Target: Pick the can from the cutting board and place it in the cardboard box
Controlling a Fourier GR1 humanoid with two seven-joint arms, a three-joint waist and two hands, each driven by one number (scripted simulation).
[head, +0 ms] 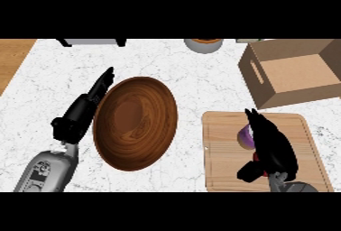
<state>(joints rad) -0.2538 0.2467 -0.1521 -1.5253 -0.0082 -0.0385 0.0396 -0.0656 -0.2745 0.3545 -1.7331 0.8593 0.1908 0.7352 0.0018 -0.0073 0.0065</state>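
Observation:
A purple can point(246, 136) stands on the light wooden cutting board point(226, 171) at the lower right. My right hand point(273, 144) covers the can's right side, fingers stretched forward past it and thumb low at the left; most of the can is hidden behind the hand. The open cardboard box point(293, 72) sits just beyond the board at the upper right. My left hand point(90, 101) lies open at the left, fingers straight, beside the rim of a wooden bowl.
A large dark wooden bowl point(136, 122) fills the counter's middle, between the two hands. A grey round dish point(204, 44) and a dark-legged object point(93, 42) show at the far edge. Wooden floor point(13, 58) shows past the counter's left edge.

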